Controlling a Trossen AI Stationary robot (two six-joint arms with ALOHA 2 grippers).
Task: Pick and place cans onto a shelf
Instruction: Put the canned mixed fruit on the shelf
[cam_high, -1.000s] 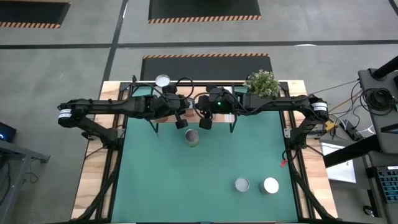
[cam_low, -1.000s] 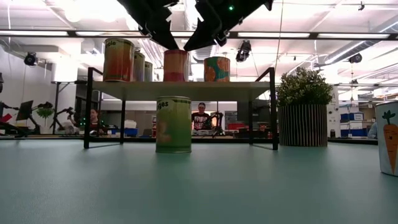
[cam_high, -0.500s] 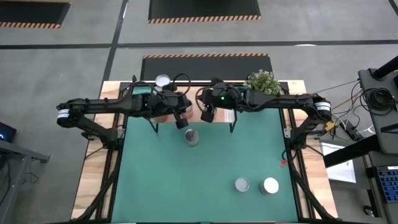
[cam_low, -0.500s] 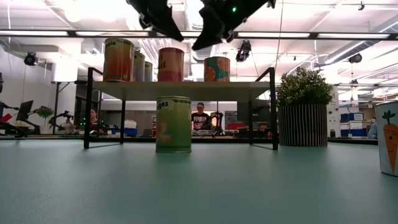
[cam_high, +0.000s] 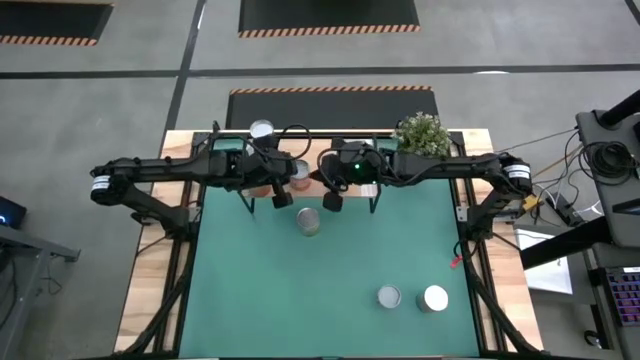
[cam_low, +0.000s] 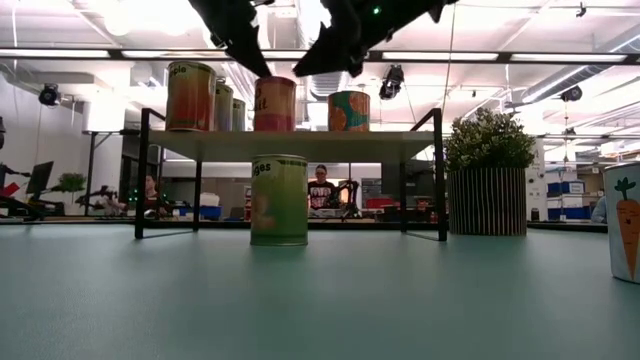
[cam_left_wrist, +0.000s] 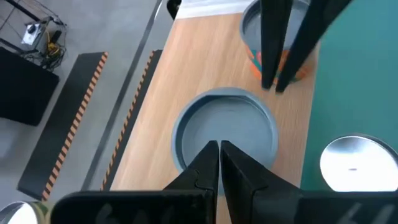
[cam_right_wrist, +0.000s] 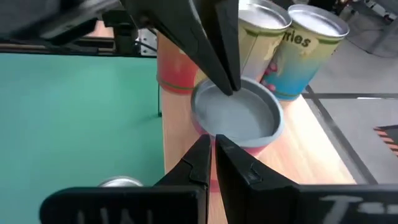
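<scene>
Only "rries" reads on a blue-labelled can (cam_right_wrist: 308, 53) on the shelf (cam_right_wrist: 323, 149).

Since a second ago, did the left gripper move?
Yes. In the high view the left gripper has slid left along the shelf, away from the green can standing on the mat.

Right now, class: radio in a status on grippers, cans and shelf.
Left gripper and right gripper shut, empty, above pink can on shelf. Green can on mat, in front of shelf. Nothing blocking.
</scene>
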